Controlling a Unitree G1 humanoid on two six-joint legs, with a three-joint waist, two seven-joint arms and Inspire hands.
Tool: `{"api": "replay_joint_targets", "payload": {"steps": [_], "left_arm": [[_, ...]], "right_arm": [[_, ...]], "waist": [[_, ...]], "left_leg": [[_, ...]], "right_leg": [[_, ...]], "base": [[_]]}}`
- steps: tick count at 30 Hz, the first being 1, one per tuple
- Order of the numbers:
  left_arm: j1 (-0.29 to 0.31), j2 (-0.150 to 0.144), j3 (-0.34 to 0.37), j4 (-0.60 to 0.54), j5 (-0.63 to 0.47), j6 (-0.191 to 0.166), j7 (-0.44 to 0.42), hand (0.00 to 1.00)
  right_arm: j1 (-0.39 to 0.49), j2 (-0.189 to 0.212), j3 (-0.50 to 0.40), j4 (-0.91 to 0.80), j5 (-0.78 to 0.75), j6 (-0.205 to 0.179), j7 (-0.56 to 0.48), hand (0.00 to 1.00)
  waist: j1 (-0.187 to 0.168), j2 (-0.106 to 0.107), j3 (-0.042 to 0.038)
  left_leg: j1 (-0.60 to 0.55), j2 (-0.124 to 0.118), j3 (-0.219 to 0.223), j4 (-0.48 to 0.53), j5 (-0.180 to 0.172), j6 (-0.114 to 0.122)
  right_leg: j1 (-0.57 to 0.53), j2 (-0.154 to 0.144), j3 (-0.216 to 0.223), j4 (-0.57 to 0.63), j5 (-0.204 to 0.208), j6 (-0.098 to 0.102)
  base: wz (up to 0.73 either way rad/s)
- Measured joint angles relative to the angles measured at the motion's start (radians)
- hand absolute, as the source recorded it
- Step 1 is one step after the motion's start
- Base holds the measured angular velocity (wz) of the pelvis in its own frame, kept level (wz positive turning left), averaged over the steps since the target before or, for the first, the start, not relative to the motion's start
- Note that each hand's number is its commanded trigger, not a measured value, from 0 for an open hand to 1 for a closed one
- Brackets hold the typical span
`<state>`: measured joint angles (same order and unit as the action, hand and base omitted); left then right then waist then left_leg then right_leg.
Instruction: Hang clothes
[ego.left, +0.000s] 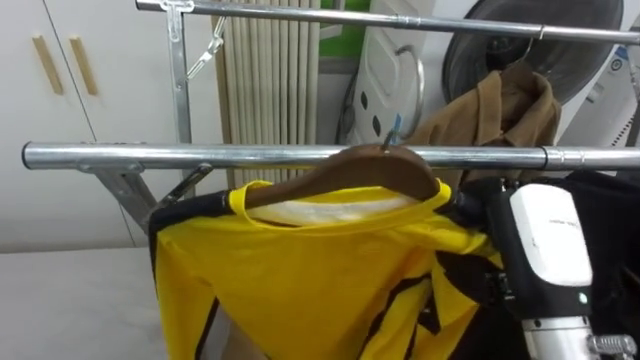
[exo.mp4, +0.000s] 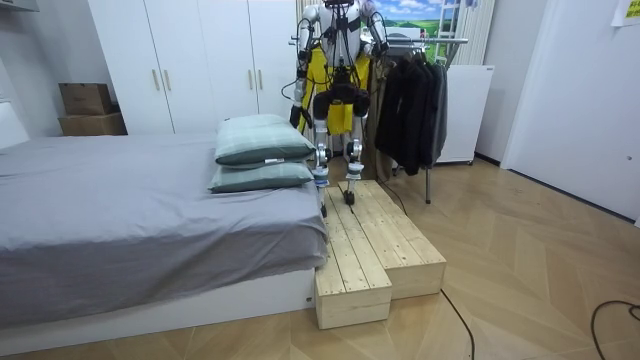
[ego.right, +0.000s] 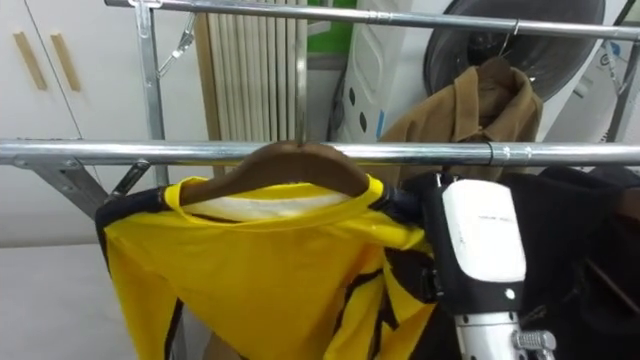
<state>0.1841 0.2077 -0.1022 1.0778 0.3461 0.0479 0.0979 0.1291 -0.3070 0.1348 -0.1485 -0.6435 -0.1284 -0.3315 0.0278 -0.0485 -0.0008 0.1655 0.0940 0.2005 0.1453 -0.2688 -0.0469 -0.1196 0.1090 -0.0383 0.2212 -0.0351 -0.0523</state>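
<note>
Right hand (ego.left: 486, 207): beside the hanger's end; its grasp could not be told.
Hanger (ego.left: 352, 170): brown, left of hand, at rail (ego.left: 150, 156).
Shirt (ego.left: 300, 285): yellow, hung on hanger.

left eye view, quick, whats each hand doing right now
left hand: cannot be told
right hand: at the right end of the wooden hanger, open or shut cannot be told

The two eye views are looking from the robot's head, very near, at the clothes rail (ego.left: 200, 156) and yellow shirt (ego.left: 300, 280); the room view is looking from well behind, past the bed (exo.mp4: 120, 220), sharing that shirt and rail
</note>
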Motion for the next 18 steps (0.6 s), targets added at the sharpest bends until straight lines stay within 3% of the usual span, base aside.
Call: {"api": "replay_joint_targets", "payload": {"steps": [5,18], "left_arm": [[0.000,0.001,0.011,-0.001,-0.001,-0.001,-0.002,0.00],[0.001,0.007,0.042,-0.061,0.020,0.015,-0.040,0.00]], "right_arm": [[0.000,-0.001,0.000,0.026,0.102,0.042,0.179,1.00],[-0.036,-0.012,-0.001,0.096,0.165,0.101,0.430,1.00]], "waist": [[0.002,-0.007,0.0034],[0.004,-0.024,0.0068]], "left_leg": [[0.000,0.000,0.000,0.002,0.000,0.000],[0.000,-0.001,0.000,0.000,0.000,0.000]], "right_leg": [[-0.001,0.001,0.006,0.002,0.000,0.000],[-0.001,-0.002,0.006,0.000,0.000,0.000]], "base": [[0.00],[0.00]]}}
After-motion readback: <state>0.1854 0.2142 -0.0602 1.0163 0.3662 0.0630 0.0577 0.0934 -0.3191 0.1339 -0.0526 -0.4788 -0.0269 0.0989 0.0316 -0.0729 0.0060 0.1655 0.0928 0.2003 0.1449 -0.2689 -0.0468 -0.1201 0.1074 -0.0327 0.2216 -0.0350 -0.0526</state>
